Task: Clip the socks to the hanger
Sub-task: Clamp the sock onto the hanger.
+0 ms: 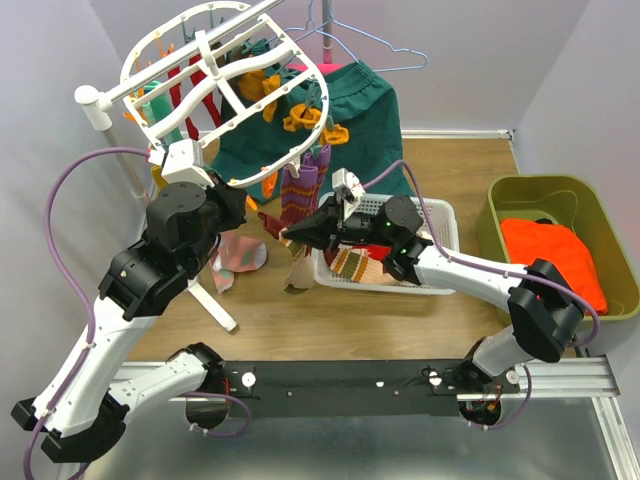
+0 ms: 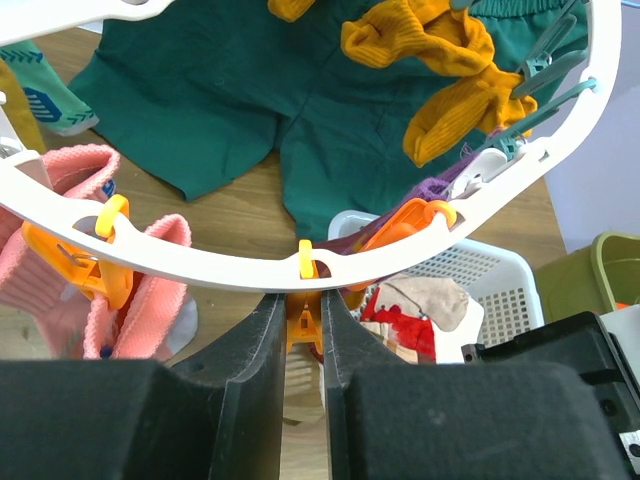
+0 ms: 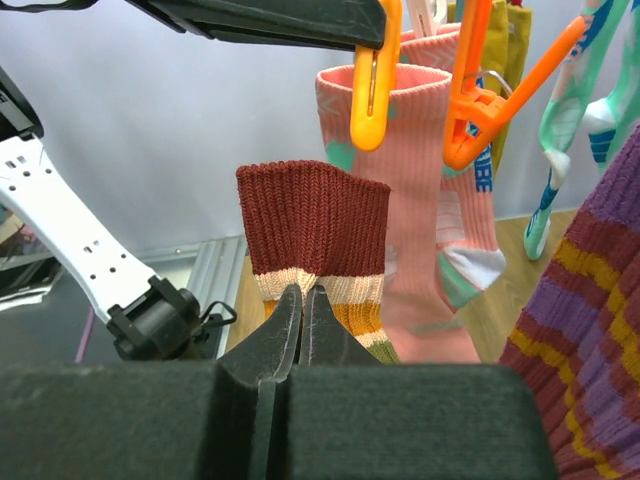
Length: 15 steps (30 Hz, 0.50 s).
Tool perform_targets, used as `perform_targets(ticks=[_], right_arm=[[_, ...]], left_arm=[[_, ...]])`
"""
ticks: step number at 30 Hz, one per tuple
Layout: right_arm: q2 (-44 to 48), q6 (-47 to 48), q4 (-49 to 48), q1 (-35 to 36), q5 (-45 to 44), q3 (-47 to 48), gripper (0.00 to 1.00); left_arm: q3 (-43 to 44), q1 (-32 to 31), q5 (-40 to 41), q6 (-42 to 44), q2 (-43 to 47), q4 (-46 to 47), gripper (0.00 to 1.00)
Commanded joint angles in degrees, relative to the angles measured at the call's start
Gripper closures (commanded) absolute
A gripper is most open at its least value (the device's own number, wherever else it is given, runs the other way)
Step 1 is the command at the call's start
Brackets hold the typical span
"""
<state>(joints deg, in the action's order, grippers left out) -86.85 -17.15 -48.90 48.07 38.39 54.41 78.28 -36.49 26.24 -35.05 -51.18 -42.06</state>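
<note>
The white lattice hanger (image 1: 225,75) hangs at the back left; its rim (image 2: 200,265) crosses the left wrist view. My left gripper (image 2: 303,305) is under the rim, shut on an orange clip (image 2: 303,335); it also shows in the top view (image 1: 240,200). My right gripper (image 3: 303,295) is shut on a maroon striped sock (image 3: 315,215), held upright just below that orange clip (image 3: 372,75); in the top view the right gripper (image 1: 290,232) is close to the left one. Pink socks (image 3: 430,200), mustard socks (image 2: 440,60) and a purple striped sock (image 1: 300,190) hang clipped.
A white mesh basket (image 1: 440,215) with more socks stands right of centre. A green bin (image 1: 560,200) holds an orange cloth (image 1: 555,250). A dark green garment (image 1: 350,110) and wire hangers (image 1: 370,40) hang behind. A white stand pole (image 1: 120,150) is at the left.
</note>
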Motion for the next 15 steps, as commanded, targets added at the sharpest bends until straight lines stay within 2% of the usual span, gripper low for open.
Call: perform_targets(ticks=[1,15], right_arm=[[-1.4,-0.5,-4.5,0.5,-2.0,0.7,0.99],[-2.2,-0.9,-5.8,0.8,-2.7,2.2,0.99]], left_arm=[[1.8,0.3,-0.5,-0.5,-0.1,2.9,0.83],[0.6,0.2,-2.0,-1.5,-0.6,3.5,0.83]])
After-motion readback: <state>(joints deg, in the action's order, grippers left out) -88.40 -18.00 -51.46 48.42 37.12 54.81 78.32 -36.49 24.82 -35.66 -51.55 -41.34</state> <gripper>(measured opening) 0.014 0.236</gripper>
